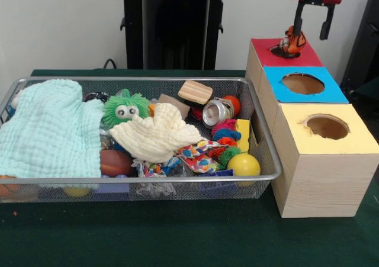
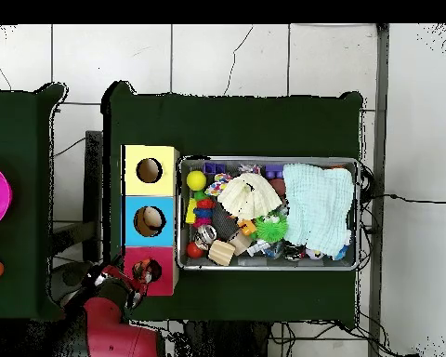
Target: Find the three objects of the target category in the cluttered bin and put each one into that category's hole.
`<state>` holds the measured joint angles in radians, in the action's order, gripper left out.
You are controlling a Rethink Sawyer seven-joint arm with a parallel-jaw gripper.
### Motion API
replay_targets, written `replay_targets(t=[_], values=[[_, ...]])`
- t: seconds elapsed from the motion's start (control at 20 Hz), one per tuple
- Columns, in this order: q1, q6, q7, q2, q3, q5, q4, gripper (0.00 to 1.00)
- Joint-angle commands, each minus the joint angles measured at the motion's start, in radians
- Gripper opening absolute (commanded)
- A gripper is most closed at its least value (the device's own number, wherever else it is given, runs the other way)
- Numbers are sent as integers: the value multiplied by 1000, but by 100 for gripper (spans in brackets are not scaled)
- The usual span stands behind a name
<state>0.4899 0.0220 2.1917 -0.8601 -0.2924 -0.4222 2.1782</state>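
**Bin beside a row of three boxes**

In the front view, the wire bin [image 1: 263,160] sits on the table [image 1: 177,237], with three holed boxes in a row just to its right. The nearest box [image 1: 323,160] stands in front, the middle box [image 1: 303,84] behind it, the farthest box [image 1: 283,52] at the back. A small toy [image 1: 291,42] rests in the farthest box's hole, the gripper [image 1: 312,19] above it. Inside the bin, a large cloth [image 1: 50,131] lies at left, a smaller cloth [image 1: 157,137] in the middle, a ball [image 1: 243,164] at the near right corner.
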Motion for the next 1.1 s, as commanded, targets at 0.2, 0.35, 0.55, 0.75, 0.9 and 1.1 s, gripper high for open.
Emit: replay_targets(t=[0.2, 0.35, 0.55, 0.75, 0.9, 1.1], values=[[-53, 38, 128, 15, 43, 33, 25, 100], [-46, 31, 134, 28, 42, 28, 19, 100], [-32, 38, 140, 36, 32, 19, 9, 100], [-24, 57, 140, 29, 25, 15, 3, 100], [-36, 30, 146, 29, 47, 19, 19, 100], [-72, -18, 154, 27, 86, 34, 47, 100]])
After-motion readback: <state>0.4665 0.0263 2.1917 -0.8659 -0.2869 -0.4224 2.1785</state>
